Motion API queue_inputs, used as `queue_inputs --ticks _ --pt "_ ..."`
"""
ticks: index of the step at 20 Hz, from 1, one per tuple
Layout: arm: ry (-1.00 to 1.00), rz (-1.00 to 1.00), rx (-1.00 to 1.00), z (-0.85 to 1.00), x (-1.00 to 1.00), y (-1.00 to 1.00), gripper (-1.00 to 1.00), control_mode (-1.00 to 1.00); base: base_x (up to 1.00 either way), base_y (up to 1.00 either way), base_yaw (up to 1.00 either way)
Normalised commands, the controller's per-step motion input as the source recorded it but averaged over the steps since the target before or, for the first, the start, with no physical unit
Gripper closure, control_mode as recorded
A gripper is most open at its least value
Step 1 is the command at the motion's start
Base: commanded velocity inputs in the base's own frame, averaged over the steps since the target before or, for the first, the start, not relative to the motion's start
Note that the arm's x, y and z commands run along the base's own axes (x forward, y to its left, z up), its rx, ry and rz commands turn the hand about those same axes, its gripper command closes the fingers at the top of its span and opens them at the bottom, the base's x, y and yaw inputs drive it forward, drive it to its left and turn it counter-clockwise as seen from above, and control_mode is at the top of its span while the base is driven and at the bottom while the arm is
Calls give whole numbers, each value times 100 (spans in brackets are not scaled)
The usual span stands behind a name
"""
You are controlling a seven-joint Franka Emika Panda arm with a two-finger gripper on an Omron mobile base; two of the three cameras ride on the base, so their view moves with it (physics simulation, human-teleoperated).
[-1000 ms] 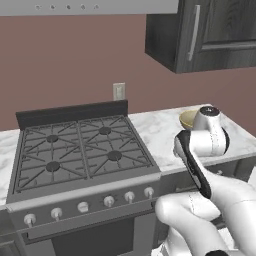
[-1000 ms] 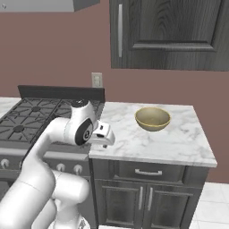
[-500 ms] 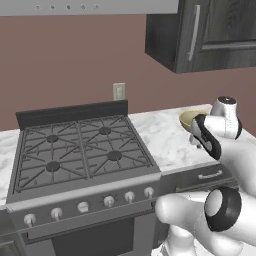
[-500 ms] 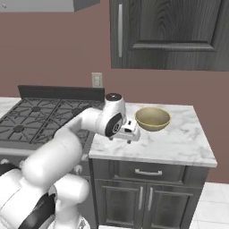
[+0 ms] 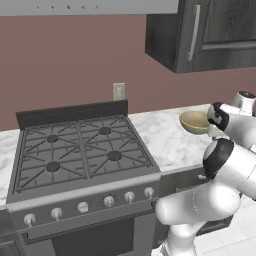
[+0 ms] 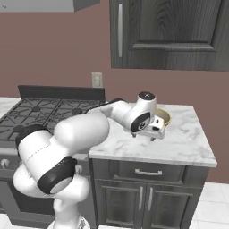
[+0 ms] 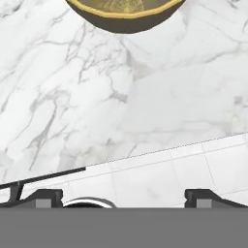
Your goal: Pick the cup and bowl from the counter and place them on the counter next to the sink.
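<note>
The bowl [image 5: 195,121] sat on the counter [image 6: 188,141] to the right of the stove [image 5: 80,150], back toward the wall, upright, its golden inside showing. From the hand view the bowl [image 7: 125,12] lay at the top edge, with bare marble between it and the finger tips.

The gripper [image 6: 156,133] hung just in front of the bowl on the near side, low over the marble, pointed down. Jaws stood wide apart; nothing was between them. Not touching the bowl as far as I could tell.

Progress, judged from how things lay: the bowl was untouched and not yet lifted. No cup or sink could be made out from where I stood, so I could not say whether the cup's half was done. The bowl's pick, carry and set-down by the sink were all left. The next move looked to call for reaching forward so one finger cleared the near rim.

Around it: dark cabinets [image 6: 147,197] below, a dark wall cupboard [image 6: 170,33] above, a wall outlet [image 5: 119,91] behind the stove.

No brands, labels or writing readable anywhere; the stove knobs [image 5: 109,201] were blank.
</note>
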Motion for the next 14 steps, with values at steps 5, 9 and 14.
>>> queue_inputs --ticks 5,9,14 --pt "3 0 0 0 42 -59 -100 -100 0 0 0" --pt "0 0 2 0 48 -47 -100 -100 0 0 0" --pt "0 0 2 0 50 -44 -100 -100 0 0 0"
